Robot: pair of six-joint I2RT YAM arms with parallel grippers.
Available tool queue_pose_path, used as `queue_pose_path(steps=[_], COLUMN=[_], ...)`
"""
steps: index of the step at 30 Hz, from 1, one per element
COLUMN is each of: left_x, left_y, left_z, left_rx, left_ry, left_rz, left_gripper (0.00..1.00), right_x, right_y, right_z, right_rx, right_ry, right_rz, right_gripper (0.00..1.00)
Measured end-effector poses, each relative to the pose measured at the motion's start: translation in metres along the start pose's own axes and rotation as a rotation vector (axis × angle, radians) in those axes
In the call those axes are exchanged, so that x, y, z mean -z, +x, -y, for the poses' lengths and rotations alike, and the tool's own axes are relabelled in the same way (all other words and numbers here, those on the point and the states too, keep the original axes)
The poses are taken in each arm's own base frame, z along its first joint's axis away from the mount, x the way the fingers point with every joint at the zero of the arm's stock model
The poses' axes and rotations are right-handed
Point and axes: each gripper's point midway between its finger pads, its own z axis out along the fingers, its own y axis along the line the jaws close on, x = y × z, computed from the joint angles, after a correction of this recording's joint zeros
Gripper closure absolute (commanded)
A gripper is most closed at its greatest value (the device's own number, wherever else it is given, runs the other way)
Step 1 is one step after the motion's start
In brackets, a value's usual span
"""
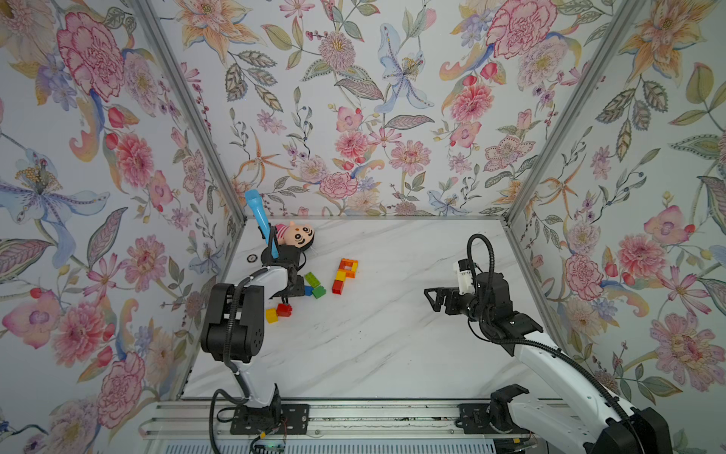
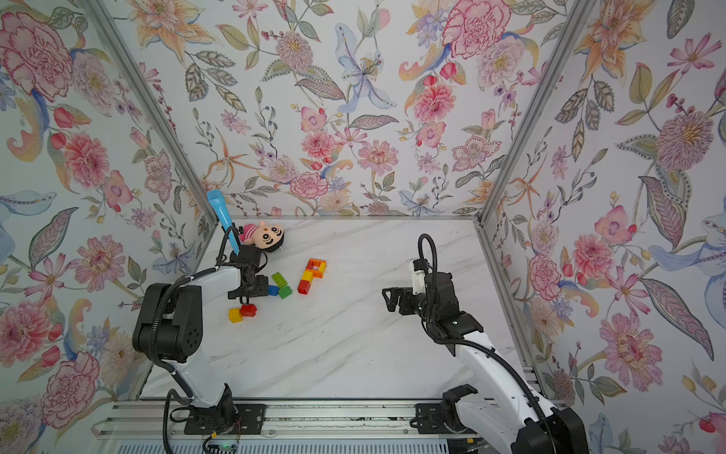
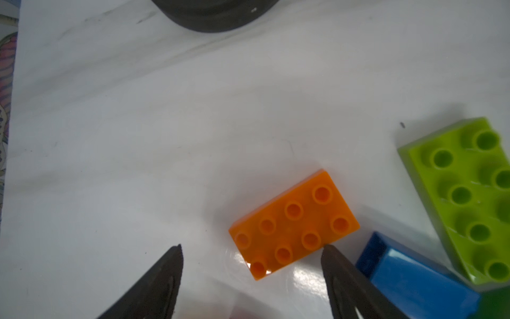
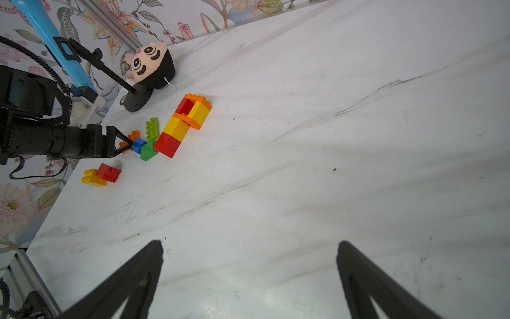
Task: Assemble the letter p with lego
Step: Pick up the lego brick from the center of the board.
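A P-shaped stack of lego (image 1: 345, 275) in orange, yellow and red lies flat on the marble table, also in the right wrist view (image 4: 187, 124). In the left wrist view an orange eight-stud brick (image 3: 294, 223) lies flat on the table. My left gripper (image 3: 252, 247) stands open around its near corner, with one fingertip (image 3: 328, 250) against the brick's edge. A lime green brick (image 3: 469, 198) and a blue brick (image 3: 414, 279) lie just beside it. My right gripper (image 1: 431, 300) hovers open over bare table, far to the right of the bricks, and holds nothing (image 4: 249, 243).
A dark green brick (image 1: 319, 292), a red brick (image 1: 283, 309) and a yellow brick (image 1: 271, 315) lie near the left arm. A plush doll (image 1: 294, 234) and a blue microphone (image 1: 259, 220) on a black stand (image 4: 138, 99) occupy the back left corner. Floral walls enclose three sides.
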Motion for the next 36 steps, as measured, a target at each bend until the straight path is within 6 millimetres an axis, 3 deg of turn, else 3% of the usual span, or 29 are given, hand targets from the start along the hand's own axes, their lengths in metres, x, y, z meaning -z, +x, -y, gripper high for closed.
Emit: queue_pose_path(steps=[3,10,20,29,36], left_x=[-0.002,-0.008,-0.008,0.007,0.053], left_y=[-0.006,-0.016,-0.014,-0.005,-0.008], left_z=[0.003,0.011,0.017,0.026,0.037], left_rx=[0.001,-0.002,0.004,-0.002,-0.027], left_ry=[0.01,0.035,0.047,0.079,0.114], left_rz=[0.017,0.033,0.044,0.054,0.135], left_gripper=[0.15,0.42,0.69,0.76,0.76], right_x=[0.0,0.0,0.0,0.0,0.0], right_y=[0.0,0.0,0.0,0.0,0.001], right_z=[0.0,0.0,0.0,0.0,0.003], right_rx=[0.0,0.0,-0.001,-0.001,-0.002], right_ry=[0.0,-0.001,0.0,0.001,0.016], right_rz=[0.0,0.0,-0.002,-0.002,-0.003], right_gripper=[0.0,0.0,0.0,0.0,0.0])
